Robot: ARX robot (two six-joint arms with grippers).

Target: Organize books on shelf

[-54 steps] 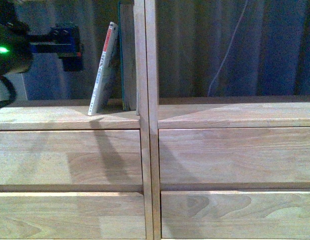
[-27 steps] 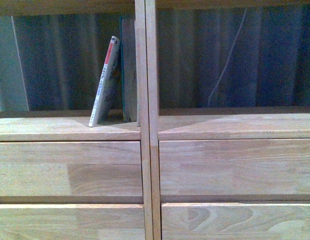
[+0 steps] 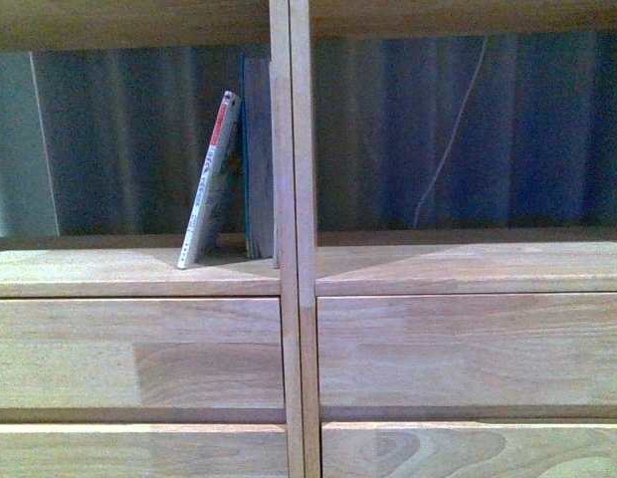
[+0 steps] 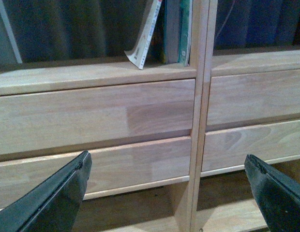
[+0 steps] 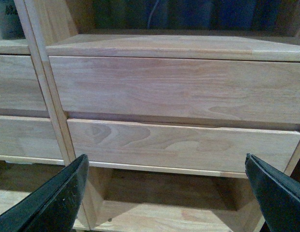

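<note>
The light wood shelf (image 3: pixel 294 299) fills the front view. In its left cubby the small pale paperback with a red-and-white spine (image 3: pixel 209 181) leans to the right against the taller brownish book with a teal edge (image 3: pixel 257 159), which stands upright against the centre divider. Both show in the left wrist view, the paperback (image 4: pixel 146 36) and the taller book (image 4: pixel 183 31). My left gripper (image 4: pixel 167 193) is open and empty, before the drawers. My right gripper (image 5: pixel 164 193) is open and empty before the right column's drawers (image 5: pixel 179 87). Neither arm shows in the front view.
Dark curtain folds (image 3: pixel 468 129) hang behind the open cubbies. A white cord (image 3: pixel 450 129) runs down behind the right cubby. Two drawer fronts per column (image 3: pixel 139 349) sit below the books. Lower open cubbies (image 5: pixel 164 198) show under the drawers.
My left arm has left the front view, where it was beside the books a second ago. The view has shifted, so the shelf sits lower in the picture. The books have not moved.
</note>
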